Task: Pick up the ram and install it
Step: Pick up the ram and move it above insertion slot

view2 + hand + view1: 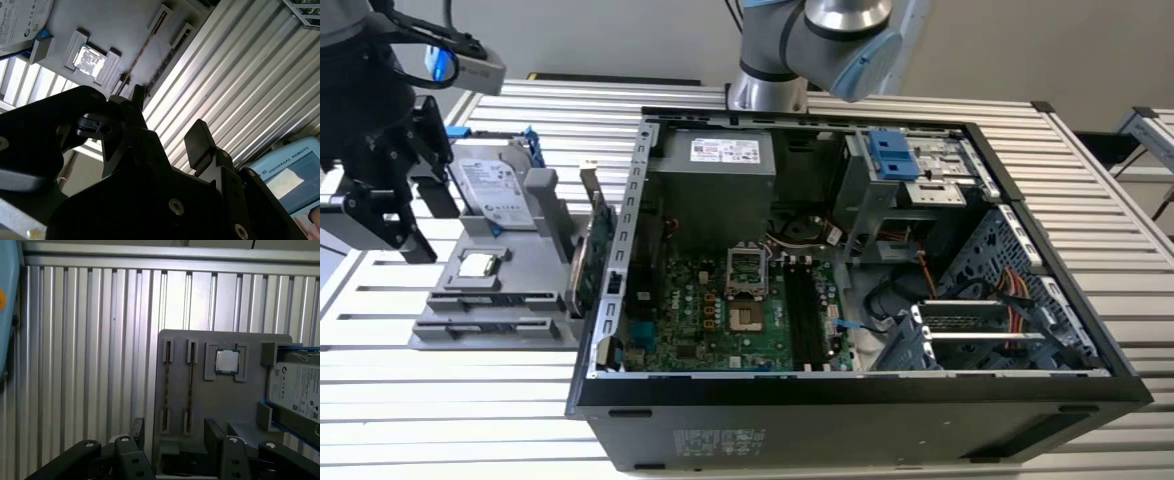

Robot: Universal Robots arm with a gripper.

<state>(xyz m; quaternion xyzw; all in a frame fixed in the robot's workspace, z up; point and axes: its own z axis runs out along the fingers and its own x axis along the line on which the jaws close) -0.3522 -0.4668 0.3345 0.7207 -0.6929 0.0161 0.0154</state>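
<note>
Two black fingers of the end effector stand well apart with nothing between them, as both wrist views show. They hang over one end of a grey holder that lies on the slatted metal counter. A pair of narrow slots runs side by side along the holder, and in each a thin dark strip shows edge-on. The ram reads as such a strip, standing on its edge in its slot, though I cannot tell one strip from the other, nor be sure that both slots are filled. The end effector is clear of it.

Just beside the slots a square silver processor chip sits in its own recess, and past that a silver hard drive with blue clips rests in the holder.

In the exterior view the end effector hangs at the exterior view's left, near the holder. A green expansion card stands upright on the side of the holder that faces an open computer case. The case lies on the counter with its side off, showing a green motherboard, a grey power supply and a drive cage with a blue clip. The arm's base rises beyond the case
</note>
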